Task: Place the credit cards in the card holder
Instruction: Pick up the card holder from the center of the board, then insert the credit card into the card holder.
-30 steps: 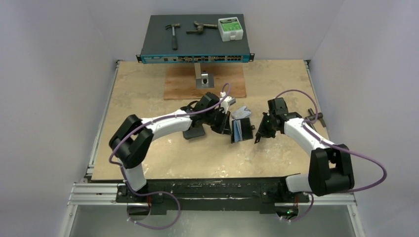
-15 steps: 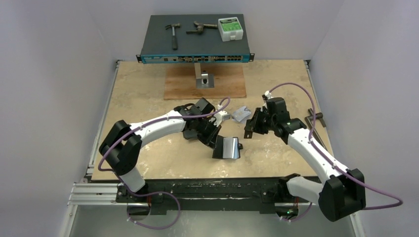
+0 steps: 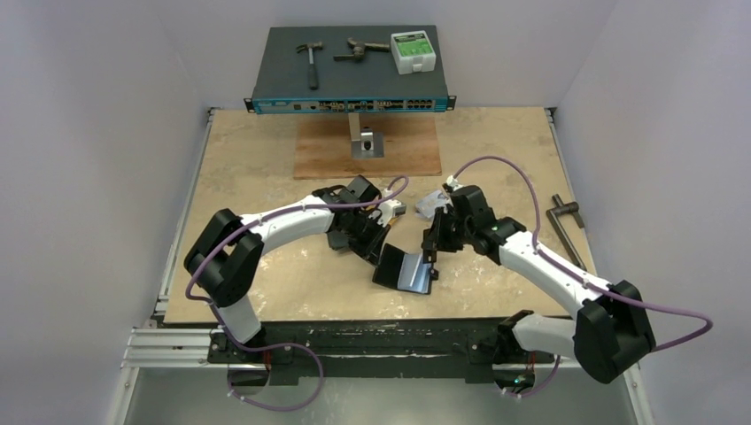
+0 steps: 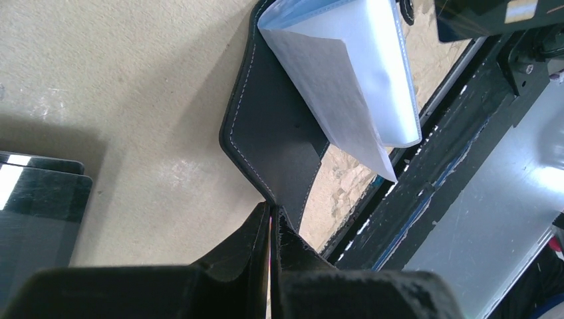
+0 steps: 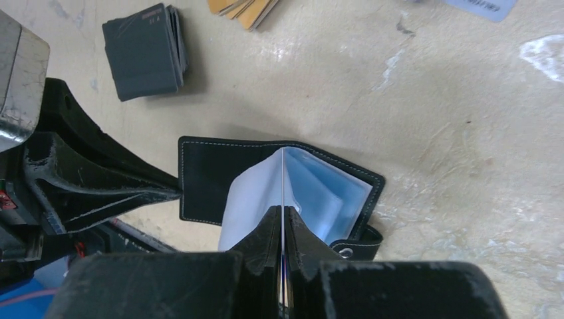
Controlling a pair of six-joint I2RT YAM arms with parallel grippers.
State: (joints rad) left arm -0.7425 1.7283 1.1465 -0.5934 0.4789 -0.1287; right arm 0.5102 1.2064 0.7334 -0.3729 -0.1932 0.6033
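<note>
the card holder (image 3: 406, 271) is seen lying open on the table (image 3: 266, 168), near its front edge, between the two arms. the left gripper (image 4: 271, 211) is closed tight, and the edge of the holder's black cover (image 4: 273, 133) is pinched between its fingers. the right gripper (image 5: 282, 214) is likewise closed. a dark credit card (image 5: 253, 193) is clamped edge-on between its fingers and held upright over the open cover. the snap tab (image 5: 347, 250) is seen at the holder's edge, just beside the right gripper. the other credit cards (image 3: 431, 204) are found outside the holder, on the table beyond it — the gold-orange cards (image 5: 243, 8) fanned together, the silver-grey card (image 5: 482, 6) well apart from them. a dark square stack (image 5: 143, 50) is seen near the gold-orange cards.
</note>
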